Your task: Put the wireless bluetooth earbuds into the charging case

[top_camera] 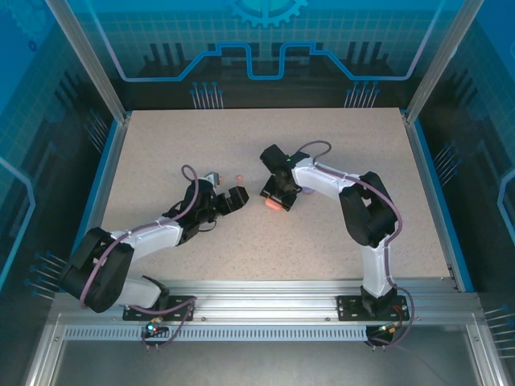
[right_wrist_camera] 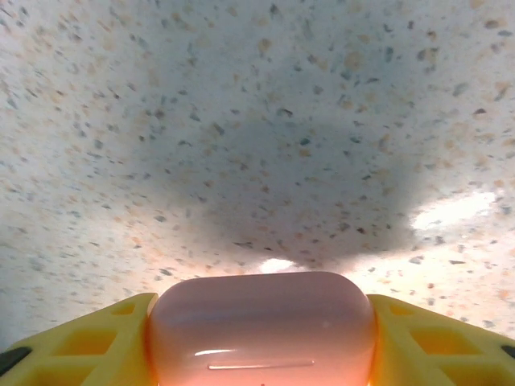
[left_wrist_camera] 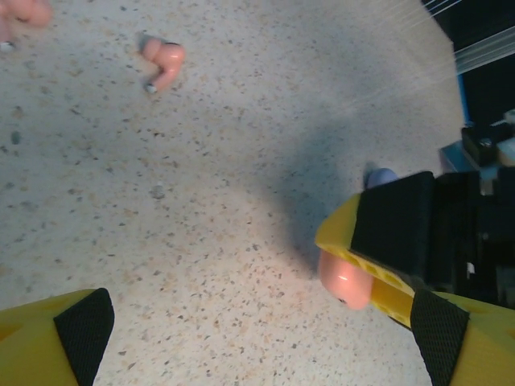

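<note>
No readable text, brand or number anywhere.

Only sign-like mark: a gear emblem [top_camera: 267,10] with circuit-style lines on the blue back panel [top_camera: 161,32], far beyond the jaws, without letters or digits. Between the jaws of the right gripper [right_wrist_camera: 261,342], touching both: a peach case [right_wrist_camera: 261,310], plain glossy face with one thin line, no lettering.

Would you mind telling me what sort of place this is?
Probably a robotics lab cell: a speckled table walled by blue printed panels, with robot arms bolted to an aluminium rail.
</note>
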